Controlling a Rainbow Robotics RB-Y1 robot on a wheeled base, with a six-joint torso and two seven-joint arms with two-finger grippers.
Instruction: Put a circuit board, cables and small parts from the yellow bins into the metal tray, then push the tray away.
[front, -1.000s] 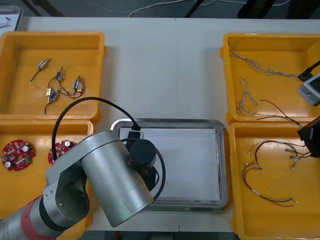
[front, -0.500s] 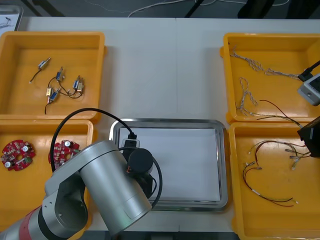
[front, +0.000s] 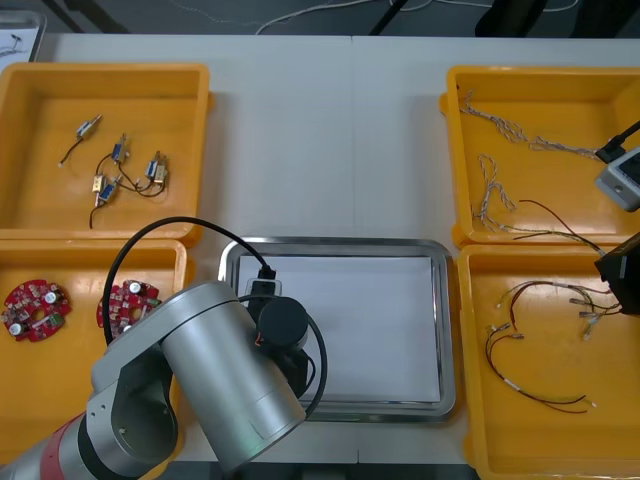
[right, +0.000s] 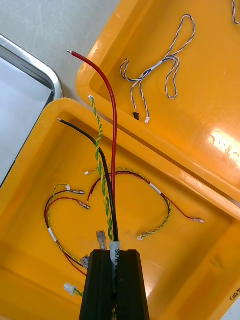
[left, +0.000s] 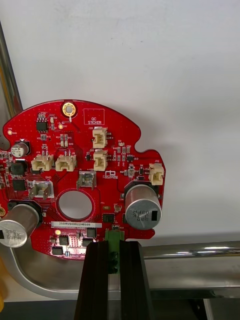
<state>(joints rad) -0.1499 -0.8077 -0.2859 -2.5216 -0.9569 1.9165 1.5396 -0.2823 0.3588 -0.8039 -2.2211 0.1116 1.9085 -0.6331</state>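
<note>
left claw (left: 114, 248): narrow, fingers clamped on the green connector (left: 114, 237) at the edge of a round red circuit board (left: 105, 192). the board's component side faces the wrist camera. it sits over the white inside of the metal tray (front: 440, 330), close to the rim at the tray's near-left corner; cannot tell whether it touches the white surface. in the front view the left arm (front: 200, 380) lies across that corner

right claw (right: 114, 257): narrow, gripping a cable bundle (right: 111, 210) of one red, one black and one twisted yellow-green strand, all rising free from between the fingers. the claw is above the near right bin (right: 200, 250), where loose red and yellow cables (right: 155, 192) lie on the floor. a blue and white twisted cable (right: 160, 70) lies in the far right bin (right: 200, 100) beyond. in the front view the right arm (front: 620, 275) is at the right edge, over the join of the two right bins

other contents:
- far left bin (front: 190, 150): small metal parts (front: 120, 170) in a loose cluster
- near left bin (front: 60, 370): two more boards (front: 35, 310), apart from each other, the second partly under the left arm
- table (front: 330, 130): light, tray between the bin pairs at the near side
</note>
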